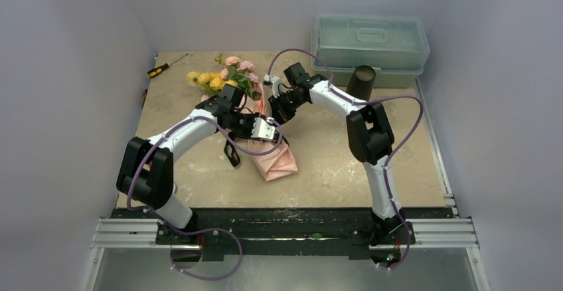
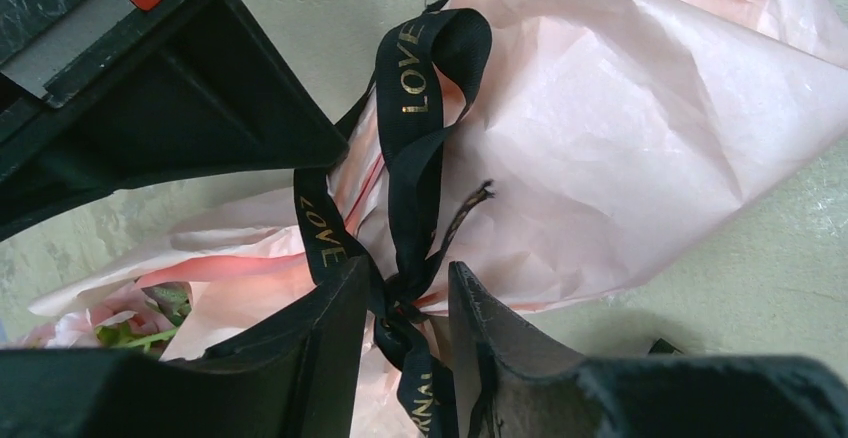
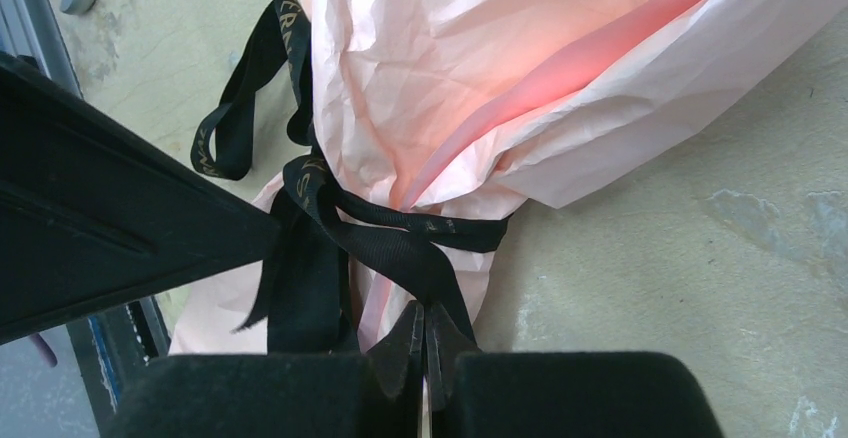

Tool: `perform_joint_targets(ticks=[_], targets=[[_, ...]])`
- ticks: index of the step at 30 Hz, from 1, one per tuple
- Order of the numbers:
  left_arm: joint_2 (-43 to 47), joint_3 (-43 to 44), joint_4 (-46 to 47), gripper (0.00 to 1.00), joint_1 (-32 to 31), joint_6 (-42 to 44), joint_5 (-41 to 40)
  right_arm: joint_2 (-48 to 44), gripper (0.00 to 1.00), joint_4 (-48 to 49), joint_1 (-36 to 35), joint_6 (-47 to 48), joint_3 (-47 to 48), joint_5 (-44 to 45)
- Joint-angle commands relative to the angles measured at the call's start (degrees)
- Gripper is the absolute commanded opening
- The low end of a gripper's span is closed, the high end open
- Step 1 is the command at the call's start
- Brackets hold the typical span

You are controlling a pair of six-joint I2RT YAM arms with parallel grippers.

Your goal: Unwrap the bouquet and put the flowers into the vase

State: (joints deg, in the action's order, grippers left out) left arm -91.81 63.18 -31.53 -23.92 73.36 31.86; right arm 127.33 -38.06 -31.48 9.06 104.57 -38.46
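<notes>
With the right gripper pinching a ribbon tail and the left gripper part-open astride the knot, draw that tail slowly outward so the bouquet, lying mid-table, doesn't drag.

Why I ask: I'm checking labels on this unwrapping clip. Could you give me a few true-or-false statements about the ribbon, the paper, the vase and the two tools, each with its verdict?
1. The black ribbon is tied around the pink paper. True.
2. The right tool hangs open above the flowers. False: it is shut, pinching a strand of the ribbon.
3. The vase holds flowers. False: it stands beside the plastic box with none in it; the flowers lie in the wrap on the table.
4. The left tool has a finger on either side of the ribbon's knot. True.
5. A screwdriver lies near the table's far left corner. True.
</notes>
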Motion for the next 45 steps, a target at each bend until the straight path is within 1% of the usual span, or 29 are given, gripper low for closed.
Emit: perform_joint_targets(ticks=[1,5,9,21,28,35,41,45], targets=[[2.02,1.53,-2.43,0.35,0.08,3.64,2.65,-0.54,0.00,1.59,0.00,0.75,1.90,0.14],[0.19,1.80,-3.35,0.35,0.28,6.09,2.45,-1.15,0.00,2.52,0.02,0.37,1.60,0.31],[-1.04,1.77,-3.58,0.31,0.36,8.06,2.24,-1.58,0.00,3.37,0.06,-0.33,1.84,0.32],[-2.85,1.25,-4.62,0.23,0.28,10.38,2.16,-1.26,0.00,3.43,0.02,-0.97,2.25,-0.04],[-1.20,-0.36,-2.95,0.24,0.28,9.69,1.87,-1.14,0.00,3.60,0.02,-1.07,1.95,-0.04],[0.35,-0.84,-5.13,0.22,0.28,11.00,0.58,-0.77,0.00,3.46,0.02,-1.07,2.28,-0.04],[1.97,-1.87,-4.03,0.21,0.28,10.76,0.37,-0.33,0.00,3.19,0.06,-0.98,2.30,0.15],[1.06,-1.91,-4.29,0.21,0.28,11.86,-0.05,-0.18,0.00,2.89,0.09,-1.10,2.54,0.49]])
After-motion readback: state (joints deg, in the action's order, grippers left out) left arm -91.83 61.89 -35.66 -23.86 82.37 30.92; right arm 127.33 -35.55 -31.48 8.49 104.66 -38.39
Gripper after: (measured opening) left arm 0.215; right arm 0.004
